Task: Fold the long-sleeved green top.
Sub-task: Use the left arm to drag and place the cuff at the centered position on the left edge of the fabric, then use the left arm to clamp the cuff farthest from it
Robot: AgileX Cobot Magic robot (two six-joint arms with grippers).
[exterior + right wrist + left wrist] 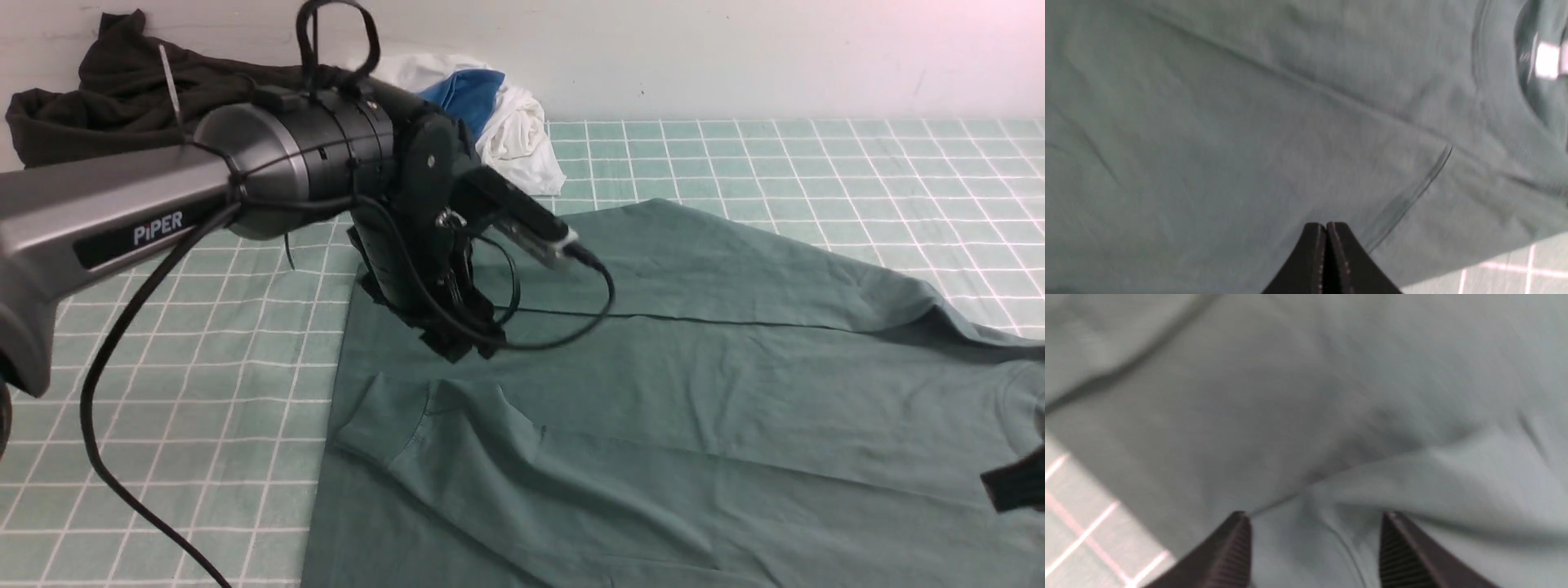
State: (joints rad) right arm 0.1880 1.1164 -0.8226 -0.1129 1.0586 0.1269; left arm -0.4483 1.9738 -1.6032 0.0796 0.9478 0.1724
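The green long-sleeved top (694, 384) lies spread on the checked table, with one cuffed sleeve (392, 425) folded over the body at the near left. My left gripper (461, 347) hangs just above the top's left part, jaws open and empty, over a cloth fold (1331, 522). My right gripper (1326, 225) is shut with nothing between its jaws, above the shoulder seam (1421, 188) near the round neck (1498, 102). Only its dark tip (1016, 486) shows at the right edge of the front view.
A dark olive-black garment (122, 90) is heaped at the back left. A white and blue cloth pile (490, 106) lies behind the left arm. The green checked tablecloth (816, 171) meets a white wall at the back.
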